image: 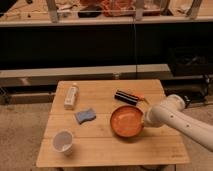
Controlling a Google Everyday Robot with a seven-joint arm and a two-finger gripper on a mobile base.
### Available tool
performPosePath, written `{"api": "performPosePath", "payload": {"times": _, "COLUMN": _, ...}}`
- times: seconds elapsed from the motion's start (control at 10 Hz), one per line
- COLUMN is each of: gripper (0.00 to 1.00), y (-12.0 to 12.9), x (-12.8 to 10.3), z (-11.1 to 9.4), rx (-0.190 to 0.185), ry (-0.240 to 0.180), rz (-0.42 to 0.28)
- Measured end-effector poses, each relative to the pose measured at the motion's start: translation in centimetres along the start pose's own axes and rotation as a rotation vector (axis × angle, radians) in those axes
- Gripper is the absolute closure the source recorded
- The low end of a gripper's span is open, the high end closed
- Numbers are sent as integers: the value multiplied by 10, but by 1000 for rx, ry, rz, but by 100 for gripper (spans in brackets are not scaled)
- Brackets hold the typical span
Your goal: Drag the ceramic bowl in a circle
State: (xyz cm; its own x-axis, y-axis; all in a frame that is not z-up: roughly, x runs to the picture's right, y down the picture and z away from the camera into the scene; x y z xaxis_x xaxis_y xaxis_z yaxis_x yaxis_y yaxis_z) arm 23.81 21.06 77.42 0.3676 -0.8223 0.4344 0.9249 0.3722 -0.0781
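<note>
While the tool (pixel 145 116) meets the ceramic bowl's (pixel 126 122) right rim, its grip is closed on it.
The bowl sits right of centre on the worktop (pixel 107 150), beside a blue sponge (pixel 85 116).

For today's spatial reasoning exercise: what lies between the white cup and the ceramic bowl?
In the camera view, only bare wooden table separates the white cup from the ceramic bowl; the gripper sits at the bowl's right side.

Glossy ceramic bowl (pixel 127 121) by gripper (pixel 145 118), matt wooden table (pixel 100 150)
</note>
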Motion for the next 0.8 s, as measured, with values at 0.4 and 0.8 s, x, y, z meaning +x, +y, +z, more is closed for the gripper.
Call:
{"api": "performPosePath", "payload": {"times": 0.4, "gripper": 100, "y": 46, "x": -58, "z": -28, "rx": -35, "ry": -4, "rz": 86}}
{"api": "performPosePath", "payload": {"times": 0.8, "gripper": 100, "y": 48, "x": -90, "z": -30, "rx": -20, "ry": -66, "rz": 35}}
